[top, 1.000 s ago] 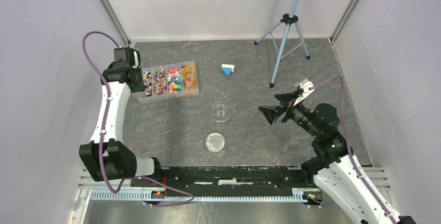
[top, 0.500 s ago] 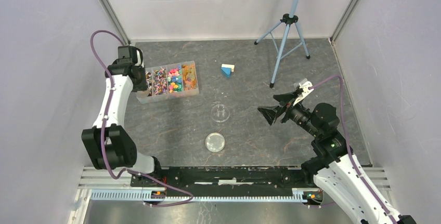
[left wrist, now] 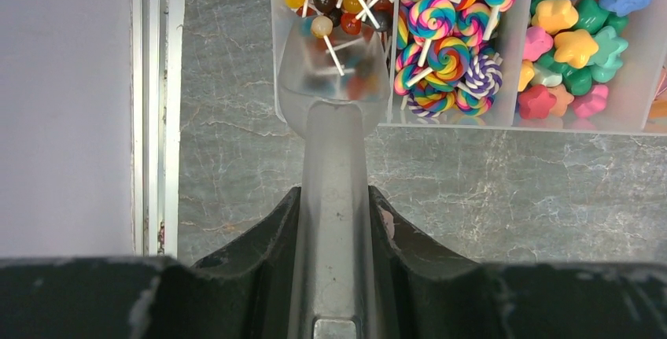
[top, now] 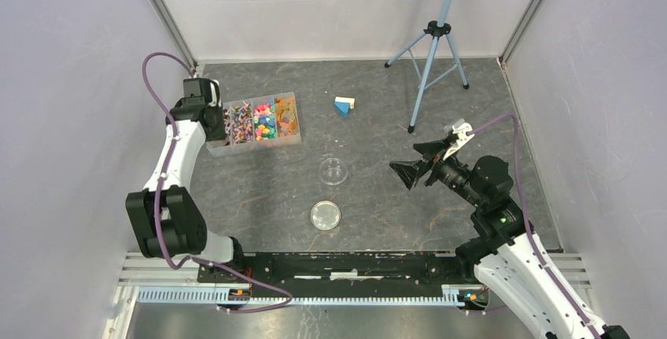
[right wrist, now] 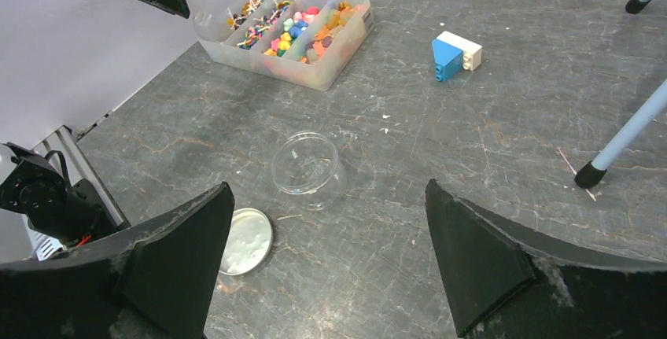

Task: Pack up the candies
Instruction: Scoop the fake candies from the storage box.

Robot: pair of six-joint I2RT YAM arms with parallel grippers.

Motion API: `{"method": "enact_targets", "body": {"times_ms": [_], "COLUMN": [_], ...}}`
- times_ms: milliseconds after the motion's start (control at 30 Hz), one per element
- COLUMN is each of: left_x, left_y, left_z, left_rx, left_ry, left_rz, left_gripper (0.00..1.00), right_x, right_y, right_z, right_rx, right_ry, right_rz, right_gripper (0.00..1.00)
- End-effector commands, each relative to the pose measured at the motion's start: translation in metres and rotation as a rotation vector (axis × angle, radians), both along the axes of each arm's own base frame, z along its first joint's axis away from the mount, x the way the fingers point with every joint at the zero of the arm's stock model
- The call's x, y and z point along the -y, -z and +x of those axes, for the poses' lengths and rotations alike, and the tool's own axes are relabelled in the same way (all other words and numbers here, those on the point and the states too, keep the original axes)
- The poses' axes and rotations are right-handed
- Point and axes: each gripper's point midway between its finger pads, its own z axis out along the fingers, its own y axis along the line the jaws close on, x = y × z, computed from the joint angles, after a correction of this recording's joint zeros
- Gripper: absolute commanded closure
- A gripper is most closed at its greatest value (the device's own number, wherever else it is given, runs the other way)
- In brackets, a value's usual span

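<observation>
As left end effector (left wrist: pixel 334 207) advanced, scoop (left wrist: pixel 333 87) reached candies (left wrist: pixel 440 32).

Bright, even light, soft faint shadows (wide-angle wrist views)

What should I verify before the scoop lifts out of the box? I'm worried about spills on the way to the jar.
1. Grip: left gripper shut on the scoop handle: ok.
2. Scoop bowl inside the end compartment of round lollipops: ok.
3. Scoop loaded: cannot tell, the plastic is cloudy.
4. Target: jar upright and open: ok.
5. Cover: lid off, lying apart from the jar: ok.
6. Path: right gripper open, apart from the jar: ok.
</observation>
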Motion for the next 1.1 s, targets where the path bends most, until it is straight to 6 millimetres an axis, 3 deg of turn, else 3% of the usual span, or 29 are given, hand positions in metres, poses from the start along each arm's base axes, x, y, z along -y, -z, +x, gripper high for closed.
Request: {"method": "enact_targets", "body": {"times_ms": [0, 700, 1067], "left_x": [-0.009, -0.006, -0.008], "left_y": [0.007, 0.049, 0.046], "left_z": [-0.001, -0.013, -0.019], "left_rx": [0.033, 0.039, 0.100], "left_ry": [0.021, 0.006, 0.008], "left_rz": [0.056, 0.034, 0.055], "left_gripper": [0.95, 0.95, 0.98], "right_x": [-0.002, -0.004, -0.005], "right_y": [-0.014, -0.015, -0.015], "right_z": [0.003, 0.000, -0.002], "right_rx": [0.054, 0.049, 0.039], "right_ry": [-0.008, -0.021, -0.030], "right_rz": [0.016, 0.026, 0.037], "right_gripper": [0.02, 0.02, 0.02]}}
